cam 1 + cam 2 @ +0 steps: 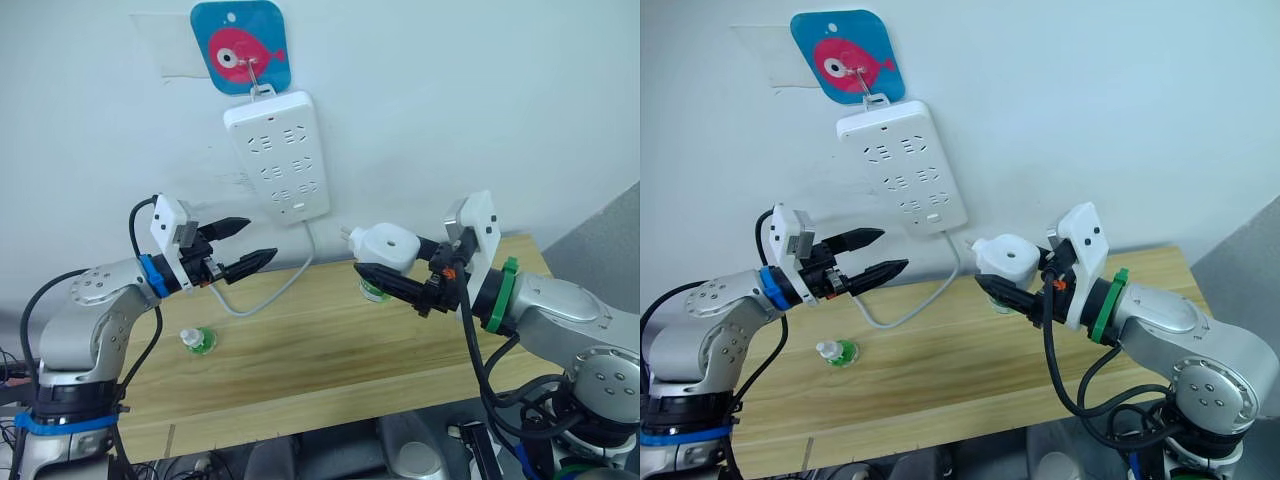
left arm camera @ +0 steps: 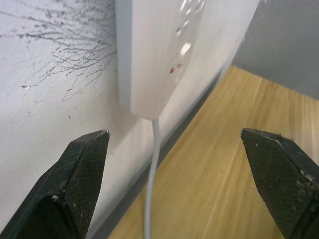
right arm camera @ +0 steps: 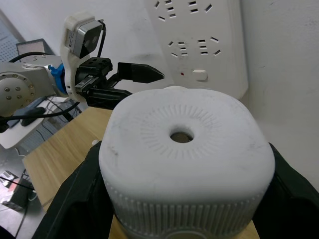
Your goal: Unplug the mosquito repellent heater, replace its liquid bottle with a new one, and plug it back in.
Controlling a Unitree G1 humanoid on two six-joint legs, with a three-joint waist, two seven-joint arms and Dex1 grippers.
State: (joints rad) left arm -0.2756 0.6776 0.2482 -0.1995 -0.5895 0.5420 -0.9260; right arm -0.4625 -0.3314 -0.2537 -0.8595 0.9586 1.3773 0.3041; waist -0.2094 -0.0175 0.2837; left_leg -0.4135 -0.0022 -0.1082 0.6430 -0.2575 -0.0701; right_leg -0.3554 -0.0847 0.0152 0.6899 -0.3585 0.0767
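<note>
My right pincer (image 1: 392,268) grips the mosquito repellent heater (image 1: 385,247) in the air above the wooden table (image 1: 420,340), unplugged, prongs toward the wall (vent hole facing my wrist). My left pincer (image 1: 250,244) hangs wide open, empty, just below the power strip (image 1: 277,152). A green bottle (image 1: 197,341) stands on the table.

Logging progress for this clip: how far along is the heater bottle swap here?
Unplugging looks done: the right gripper holds the mosquito repellent heater off the power strip, prongs bare. The left gripper is open near the strip. One small green-based bottle sits on the table, on the left, and one is fitted under the heater. Whether the swap happened is unclear; replugging remains.
</note>
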